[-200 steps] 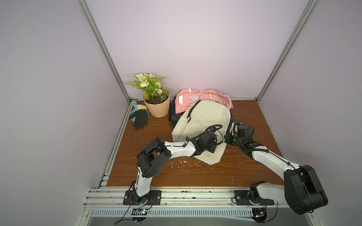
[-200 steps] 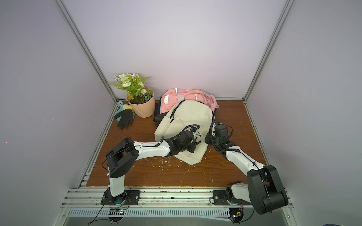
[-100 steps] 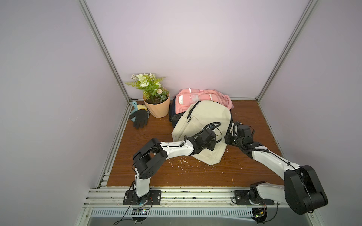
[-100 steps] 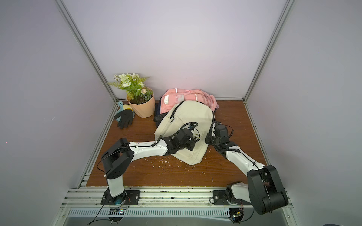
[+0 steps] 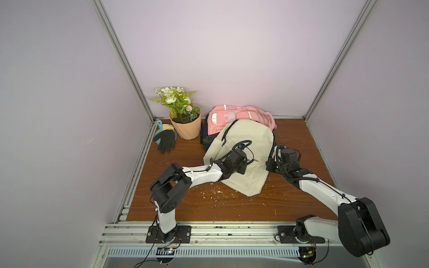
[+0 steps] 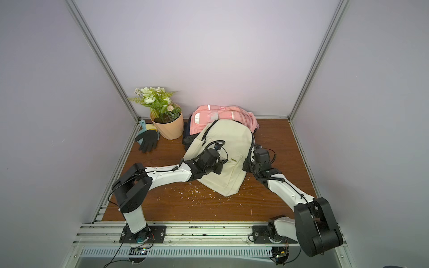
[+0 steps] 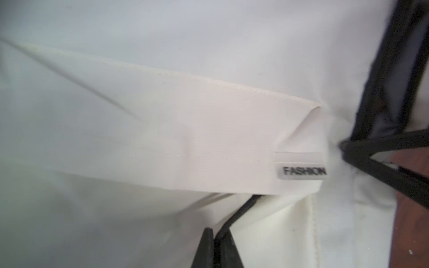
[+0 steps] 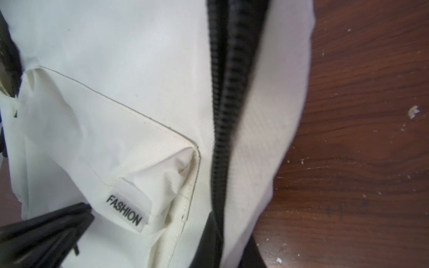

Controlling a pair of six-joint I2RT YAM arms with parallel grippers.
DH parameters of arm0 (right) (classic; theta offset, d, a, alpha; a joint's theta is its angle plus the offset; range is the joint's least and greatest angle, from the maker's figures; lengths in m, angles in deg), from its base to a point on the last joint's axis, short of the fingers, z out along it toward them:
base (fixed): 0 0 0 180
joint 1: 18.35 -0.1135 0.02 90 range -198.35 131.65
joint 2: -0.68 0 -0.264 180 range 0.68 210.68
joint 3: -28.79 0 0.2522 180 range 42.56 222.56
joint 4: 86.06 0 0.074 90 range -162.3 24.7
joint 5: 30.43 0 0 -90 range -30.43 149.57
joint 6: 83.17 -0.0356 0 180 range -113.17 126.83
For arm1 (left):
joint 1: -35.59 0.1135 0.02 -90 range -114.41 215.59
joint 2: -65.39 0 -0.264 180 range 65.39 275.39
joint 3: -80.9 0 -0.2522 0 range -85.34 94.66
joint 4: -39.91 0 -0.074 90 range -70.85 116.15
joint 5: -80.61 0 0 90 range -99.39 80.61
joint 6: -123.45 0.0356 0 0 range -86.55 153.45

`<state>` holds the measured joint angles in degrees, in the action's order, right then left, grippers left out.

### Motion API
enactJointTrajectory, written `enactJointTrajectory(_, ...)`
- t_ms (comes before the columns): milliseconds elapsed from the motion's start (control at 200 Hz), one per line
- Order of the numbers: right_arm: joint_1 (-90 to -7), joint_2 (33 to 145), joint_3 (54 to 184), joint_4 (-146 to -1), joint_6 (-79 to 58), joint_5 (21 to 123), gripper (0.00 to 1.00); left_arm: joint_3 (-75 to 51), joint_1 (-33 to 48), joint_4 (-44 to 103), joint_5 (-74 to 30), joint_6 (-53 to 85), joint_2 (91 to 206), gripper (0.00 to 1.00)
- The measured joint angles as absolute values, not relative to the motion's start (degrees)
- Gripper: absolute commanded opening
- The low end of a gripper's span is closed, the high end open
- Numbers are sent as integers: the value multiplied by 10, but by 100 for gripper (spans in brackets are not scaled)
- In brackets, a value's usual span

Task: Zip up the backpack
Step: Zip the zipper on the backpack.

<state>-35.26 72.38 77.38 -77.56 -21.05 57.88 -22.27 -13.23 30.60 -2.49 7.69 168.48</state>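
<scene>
Since a second ago the left arm has been drawn a little across the front of the cream backpack (image 5: 250,139), and the left tool (image 7: 217,236) has been brought together on the black pull cord (image 7: 241,208) that comes out from under the front pocket flap (image 7: 185,139), close to the FASHION label (image 7: 301,170); the right arm is seen unmoved. The backpack is laid front up on the wooden worktop (image 5: 185,167), its top propped against a pink backpack (image 5: 232,114) by the back wall. The right tool (image 7: 346,146) is clamped on the fabric at the bag's side, just beside the main zip (image 8: 228,92), so the body is judged to be steadied for a pull. Of the task, only the grasp can be counted as done: the cord is pinched, but the pocket's teeth are hidden under the flap, so how much of that zip is shut cannot be told. Near the right tool the main zip appears closed, while further along a dark gap with grey lining is shown, so that run is judged to be left to do as well
</scene>
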Motion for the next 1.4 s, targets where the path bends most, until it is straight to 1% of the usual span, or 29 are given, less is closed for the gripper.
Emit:
enactJointTrajectory(270, -353, 724, 783, -762, -209, 570, 5, -268, -68, 307, -24, 75, 1629, 0)
enactJointTrajectory(560, -355, 724, 788, -748, -200, 563, 4, -321, 27, 306, -28, 65, 1572, 1)
enactJointTrajectory(691, -357, 724, 791, -748, -197, 564, 4, -342, 34, 313, -42, 62, 1557, 3)
enactJointTrajectory(866, -357, 724, 791, -746, -191, 564, 4, -377, 34, 329, -60, 57, 1536, 10)
enactJointTrajectory(906, -357, 724, 792, -745, -190, 564, 4, -383, 34, 329, -62, 57, 1528, 13)
enactJointTrajectory(976, -357, 724, 793, -743, -187, 564, 4, -387, 34, 328, -61, 58, 1517, 25)
enactJointTrajectory(1051, -357, 724, 795, -739, -185, 559, 6, -389, 35, 326, -56, 58, 1508, 33)
enactJointTrajectory(1221, -356, 724, 796, -732, -179, 548, 8, -389, 49, 323, -42, 61, 1499, 61)
enactJointTrajectory(1286, -356, 724, 796, -731, -178, 544, 9, -389, 57, 323, -42, 61, 1500, 70)
enactJointTrajectory(1321, -356, 724, 796, -730, -177, 542, 9, -389, 62, 323, -44, 62, 1501, 73)
enactJointTrajectory(1401, -356, 724, 796, -727, -176, 538, 10, -389, 70, 326, -49, 62, 1504, 75)
